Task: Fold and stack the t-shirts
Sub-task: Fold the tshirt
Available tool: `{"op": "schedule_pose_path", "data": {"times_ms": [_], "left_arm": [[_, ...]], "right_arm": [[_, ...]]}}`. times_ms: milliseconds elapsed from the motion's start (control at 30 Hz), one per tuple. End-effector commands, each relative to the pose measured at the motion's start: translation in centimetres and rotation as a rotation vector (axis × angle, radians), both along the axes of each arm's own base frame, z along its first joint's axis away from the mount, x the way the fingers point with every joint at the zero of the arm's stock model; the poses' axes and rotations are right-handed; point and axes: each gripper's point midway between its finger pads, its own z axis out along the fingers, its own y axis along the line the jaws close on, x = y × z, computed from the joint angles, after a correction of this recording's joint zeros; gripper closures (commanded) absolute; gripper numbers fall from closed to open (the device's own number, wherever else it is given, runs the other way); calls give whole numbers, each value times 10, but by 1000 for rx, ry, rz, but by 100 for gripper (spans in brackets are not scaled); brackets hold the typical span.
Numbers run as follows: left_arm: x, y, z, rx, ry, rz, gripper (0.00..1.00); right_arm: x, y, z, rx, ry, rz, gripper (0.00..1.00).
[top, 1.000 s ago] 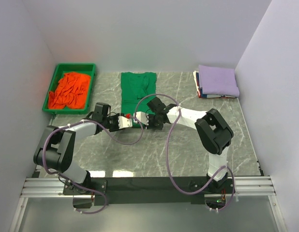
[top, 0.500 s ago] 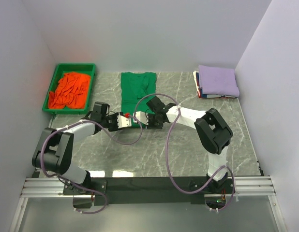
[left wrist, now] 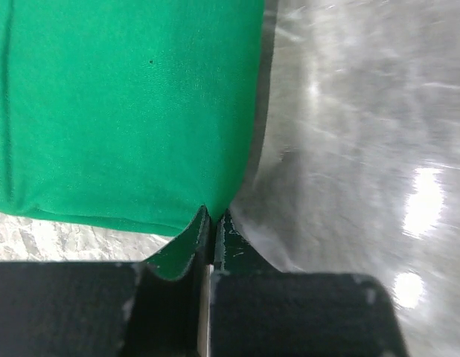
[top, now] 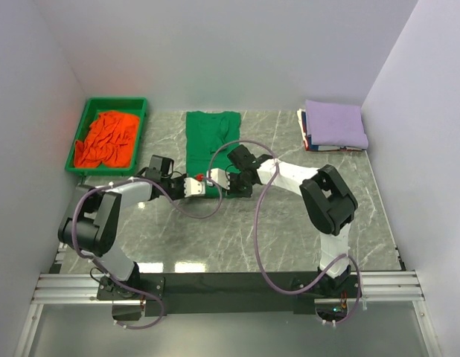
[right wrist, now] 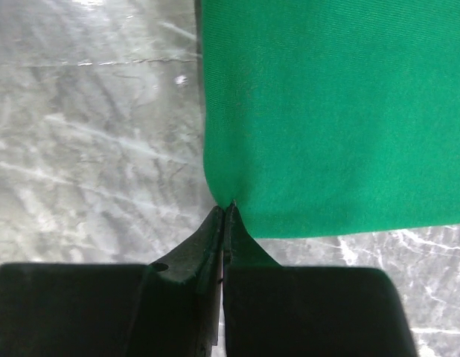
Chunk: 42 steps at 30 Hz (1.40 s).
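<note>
Left gripper [left wrist: 212, 222] is clenched on the near left corner of the green tee [top: 212, 134], and a small tongue of green cloth sits between its jaws. Right gripper [right wrist: 224, 212] is clenched too. It seems to bite the near right corner of the same tee, but only at the very tip.

I think the step is to lift the near edge and carry it toward the far edge, to fold the tee in half. Several things can go wrong:

- The right grip is very thin, so the corner can slip out when the cloth becomes tight.
- If the jaws hold only the upper layer, the lower layer stays on the table [top: 289, 223] and the fold opens.
- If one arm rises or travels faster than the other, the edge goes crooked and wrinkles form.
- The two wrists are very near to each other and their cables hang loose, so they can touch or catch.

The green tee lies flat by the middle of the table's far edge and runs from there toward the arms. Both grippers are at its near edge, touching it, and the rest of the cloth spreads away from them. The stack [top: 334, 125] sits in the far right corner. The orange tee [top: 105, 138] lies crumpled in the tray [top: 87, 111] in the far left corner. Both are well apart from the grippers.
</note>
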Motion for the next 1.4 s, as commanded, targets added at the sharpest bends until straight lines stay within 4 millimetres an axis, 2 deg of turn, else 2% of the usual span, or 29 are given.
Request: {"op": "schedule_pose_path", "data": {"times_ms": [0, 67, 100, 167, 200, 267, 300, 333, 433, 500, 567, 600, 700, 767, 867, 900, 967, 1000, 1033, 1067, 1100, 1133, 1167, 1200, 1233, 1267, 1300, 1333, 1367], "left_arm": [[-22, -11, 24, -51, 24, -72, 99], [-36, -10, 30, -57, 30, -86, 99], [-48, -10, 29, -53, 62, -99, 99], [-68, -11, 37, -73, 73, -129, 99], [-78, -13, 40, -81, 86, -146, 99], [-105, -15, 50, -104, 133, -170, 99], [-115, -17, 53, -111, 148, -185, 99], [-133, -17, 60, -131, 180, -191, 99], [-158, -19, 76, -163, 197, -211, 99], [-183, -19, 86, -188, 252, -226, 99], [-202, -16, 90, -191, 308, -235, 99], [-206, -14, 95, -196, 297, -236, 99], [-210, -12, 102, -205, 323, -189, 99], [-207, -12, 112, -213, 319, -165, 99], [-188, -13, 128, -236, 292, -108, 99], [-180, -9, 132, -243, 277, -83, 99], [-160, -9, 140, -253, 246, -69, 99], [-150, -5, 141, -257, 242, -45, 99], [-137, -5, 141, -251, 243, -42, 99], [-128, -4, 140, -247, 245, -33, 99], [-116, 1, 140, -250, 243, -6, 99], [-101, 1, 138, -244, 248, -5, 99], [-88, 2, 137, -235, 234, 5, 99], [-72, 3, 143, -236, 204, 18, 99], [-59, 2, 134, -239, 247, 56, 99], [-41, 2, 136, -242, 211, 75, 99], [-31, 2, 134, -242, 216, 87, 99], [-13, 1, 129, -240, 234, 107, 99], [-2, 1, 126, -240, 240, 123, 99]], "right_arm": [[-10, 1, 34, 63, 11, -6, 100], [-20, -1, 36, 71, 39, -12, 100], [-25, -3, 44, 81, 38, -12, 100], [-38, -8, 45, 83, 59, -19, 100], [-47, -8, 55, 97, 58, -13, 100], [-66, -14, 57, 97, 97, -21, 100], [-79, -16, 69, 120, 110, -16, 100], [-90, -20, 69, 117, 131, -13, 100], [-128, -30, 85, 135, 171, 14, 100], [-152, -34, 96, 147, 188, 41, 100], [-164, -34, 104, 162, 189, 55, 100], [-166, -34, 114, 183, 182, 46, 100], [-165, -30, 123, 192, 180, 41, 100], [-153, -25, 135, 208, 147, 38, 100], [-134, -20, 148, 222, 103, 49, 100], [-125, -22, 144, 206, 111, 35, 100], [-107, -19, 157, 219, 83, 51, 100], [-97, -21, 150, 197, 95, 49, 100], [-86, -17, 162, 213, 70, 53, 100], [-79, -16, 162, 213, 66, 55, 100], [-69, -15, 154, 195, 85, 48, 100], [-54, -12, 163, 214, 59, 46, 100], [-44, -12, 162, 213, 59, 41, 100], [-34, -10, 148, 184, 88, 43, 100], [-18, -5, 156, 196, 59, 42, 100], [-5, -7, 155, 197, 60, 26, 100], [5, -4, 137, 175, 99, 21, 100], [22, 2, 146, 193, 69, 16, 100], [34, 3, 125, 170, 113, 2, 100]]}}
